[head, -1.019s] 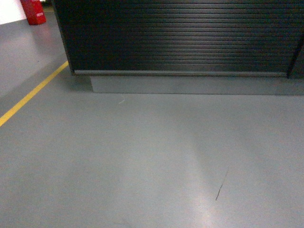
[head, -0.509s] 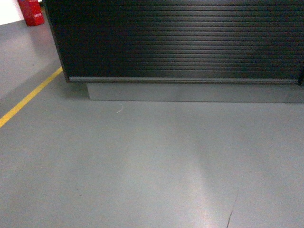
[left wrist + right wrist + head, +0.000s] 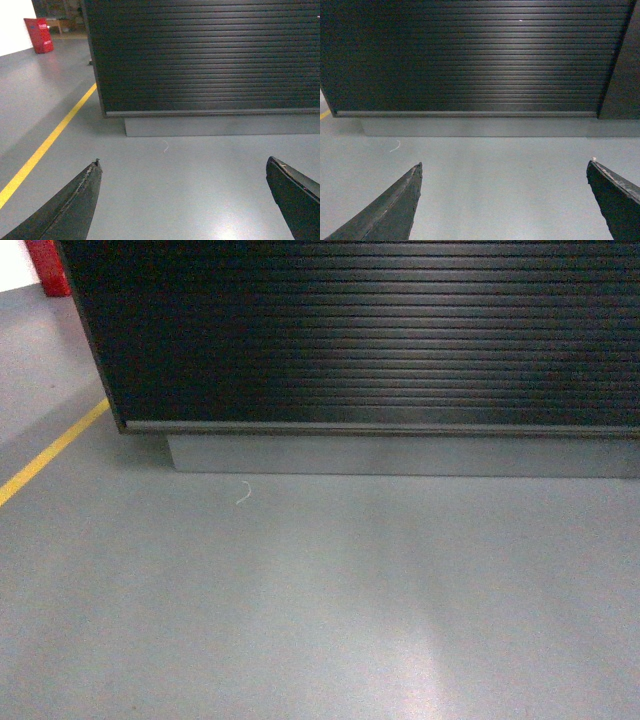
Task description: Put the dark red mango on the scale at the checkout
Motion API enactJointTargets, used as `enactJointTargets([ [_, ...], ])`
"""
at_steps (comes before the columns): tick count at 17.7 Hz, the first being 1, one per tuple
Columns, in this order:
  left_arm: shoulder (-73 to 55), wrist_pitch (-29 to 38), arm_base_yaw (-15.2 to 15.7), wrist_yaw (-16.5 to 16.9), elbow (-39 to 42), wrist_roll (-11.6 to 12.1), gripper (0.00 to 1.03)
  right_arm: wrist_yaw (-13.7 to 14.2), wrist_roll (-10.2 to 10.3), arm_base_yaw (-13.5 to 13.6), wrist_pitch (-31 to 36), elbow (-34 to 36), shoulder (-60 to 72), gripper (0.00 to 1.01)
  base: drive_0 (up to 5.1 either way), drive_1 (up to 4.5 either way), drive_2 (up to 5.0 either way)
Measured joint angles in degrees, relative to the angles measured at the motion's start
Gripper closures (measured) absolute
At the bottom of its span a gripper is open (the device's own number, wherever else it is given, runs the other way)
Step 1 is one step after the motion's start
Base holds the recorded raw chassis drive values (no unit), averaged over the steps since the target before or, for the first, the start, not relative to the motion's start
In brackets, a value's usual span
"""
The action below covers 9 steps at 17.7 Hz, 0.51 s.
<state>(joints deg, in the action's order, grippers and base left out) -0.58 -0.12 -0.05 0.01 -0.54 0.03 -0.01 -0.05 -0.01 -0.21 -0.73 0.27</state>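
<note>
Checkout [image 3: 380,330]: a tall black counter front made of close horizontal ribbed slats, faintly glossy where light catches the middle ribs; it fills the upper half of the head view and ends at a vertical left edge.
Base: a plain grey plinth [image 3: 400,455] sits recessed under the slats, meeting the floor.
Counter top: out of sight in all three views, so neither mango nor scale can be seen.
Floor [image 3: 300,610]: smooth grey, with a soft bright reflection low and right of centre.
Yellow line [image 3: 50,452]: painted stripe running diagonally along the left, beside the counter's corner.
White scrap [image 3: 242,493]: small curled bit lying on the floor just in front of the plinth.
Red object [image 3: 39,35]: boxy, standing far back on the left, against a white wall.
Left gripper [image 3: 190,172]: both dark fingers spread wide apart, nothing between them, pointing at the counter's left corner.
Right gripper [image 3: 507,172]: fingers likewise wide apart and empty, facing the slatted front.
</note>
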Motion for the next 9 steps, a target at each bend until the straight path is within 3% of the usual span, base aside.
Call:
enactJointTargets([
  [9, 0.0, 0.0, 0.0, 0.0, 0.0, 0.0, 0.05, 0.0, 0.0, 0.0, 0.0, 0.0, 0.0, 0.03, 0.0, 4.29, -4.2],
])
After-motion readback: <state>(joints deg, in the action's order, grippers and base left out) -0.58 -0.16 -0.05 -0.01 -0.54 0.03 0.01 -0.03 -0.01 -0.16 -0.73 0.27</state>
